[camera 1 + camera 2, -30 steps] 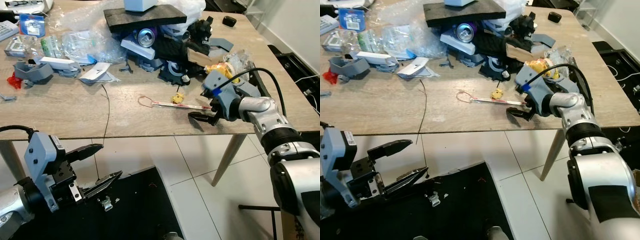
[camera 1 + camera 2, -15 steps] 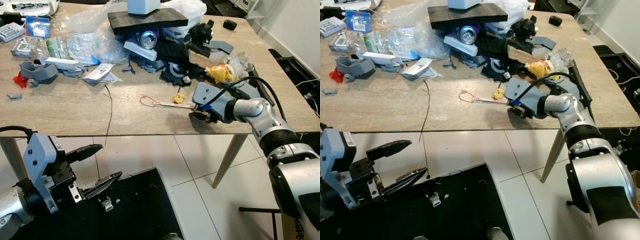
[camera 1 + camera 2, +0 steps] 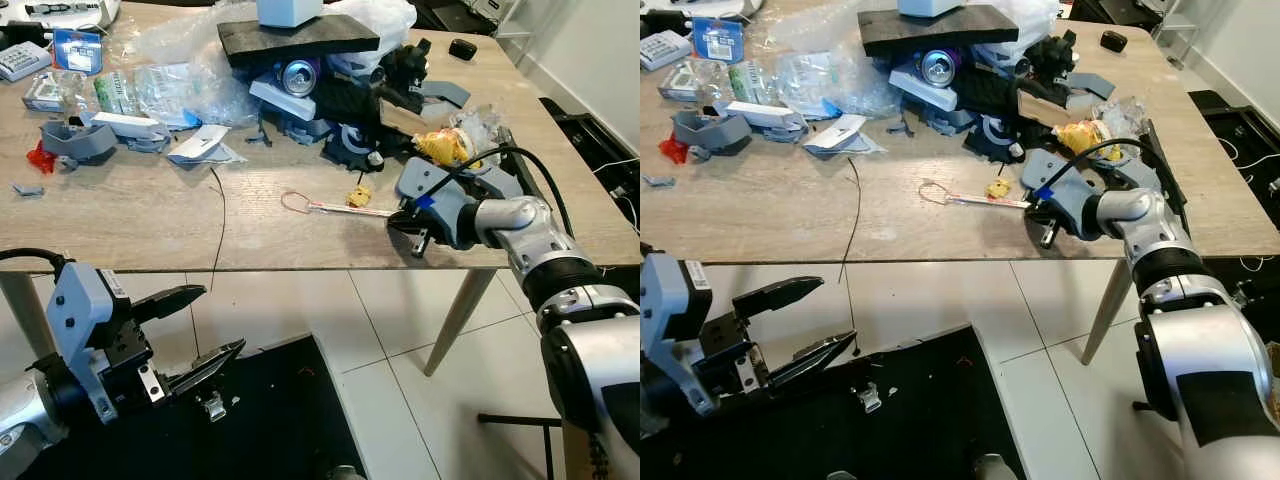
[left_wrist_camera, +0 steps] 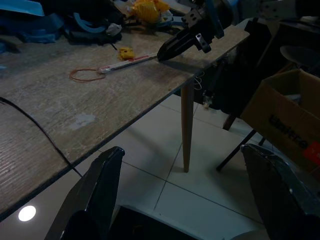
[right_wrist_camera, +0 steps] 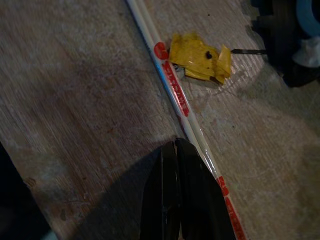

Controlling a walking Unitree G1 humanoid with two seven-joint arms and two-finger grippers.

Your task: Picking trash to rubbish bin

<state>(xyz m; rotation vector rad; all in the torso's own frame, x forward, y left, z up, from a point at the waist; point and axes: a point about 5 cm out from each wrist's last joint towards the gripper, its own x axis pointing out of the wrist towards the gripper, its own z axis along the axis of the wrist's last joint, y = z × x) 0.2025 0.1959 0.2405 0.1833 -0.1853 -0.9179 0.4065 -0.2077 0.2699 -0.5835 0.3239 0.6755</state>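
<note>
A long white paper wrapper [image 3: 350,210] with red print lies on the wooden table [image 3: 130,220] near its front edge, with a rubber band [image 3: 293,203] at its far end and a yellow scrap [image 5: 200,55] beside it. My right gripper [image 3: 396,220] rests on the tabletop beside the wrapper's middle. Its fingers [image 5: 175,190] are shut, tips touching the wrapper's [image 5: 172,95] side, with nothing between them. My left gripper [image 3: 205,325] hangs open below the table edge, over the floor.
A heap of clutter covers the table's back: a soda can [image 3: 294,72], a black slab [image 3: 297,36], plastic bags, grey parts, a yellow packet [image 3: 443,145]. A thin black wire [image 3: 218,215] drops over the front edge. A black mat [image 3: 270,420] covers the floor; a cardboard box [image 4: 287,120] stands past the table.
My right gripper's fingers were open a second ago and have shut; the hand slid left to the wrapper's middle, then slightly back. The left arm has stayed put.
</note>
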